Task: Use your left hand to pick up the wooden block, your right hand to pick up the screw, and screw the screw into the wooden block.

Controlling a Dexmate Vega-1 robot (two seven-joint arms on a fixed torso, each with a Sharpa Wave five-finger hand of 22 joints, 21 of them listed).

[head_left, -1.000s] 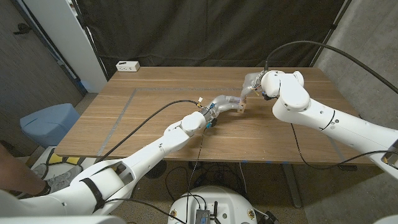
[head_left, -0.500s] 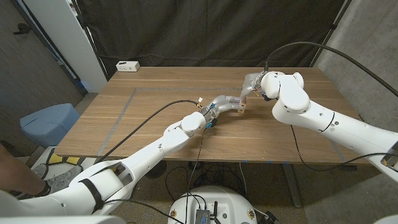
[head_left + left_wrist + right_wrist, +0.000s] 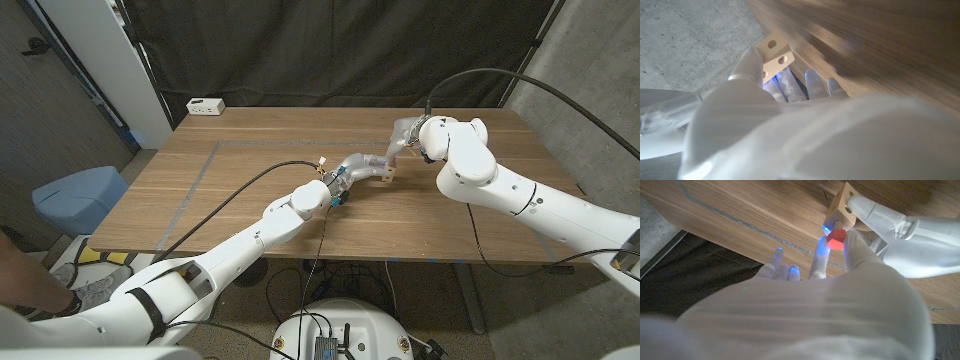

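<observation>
Head view: the left hand (image 3: 362,167) reaches out over the counter (image 3: 240,200) approx at its middle, fingers closed on the wooden block (image 3: 386,174), which sits up off the wood at the fingertips. The right hand (image 3: 408,134) hangs just behind and above the block, its fingers angled down to it; the screw is too small to pick out here. A white power strip (image 3: 205,106) lies at the far left corner of the counter, well apart from both hands. A blue bin (image 3: 78,196) stands on the floor by the counter's left side.

Left wrist view: the block (image 3: 774,52) is pale, w/ 3 round holes showing, 1 on one visible face and 2 on the other. The left hand's (image 3: 785,87) thumb lies along 1 side and the other fingers (image 3: 812,82) close in beside it, so the block is pinched.

Right wrist view: the right hand (image 3: 840,265) pinches the red-headed screw (image 3: 836,237) between thumb and 1 finger (image 3: 821,260), the rest of the fingers spread apart. The screw's head sits just off the block (image 3: 840,207), which the left hand (image 3: 900,240) grips from the opposite side. Whether the shank is in a hole, can't tell.
</observation>
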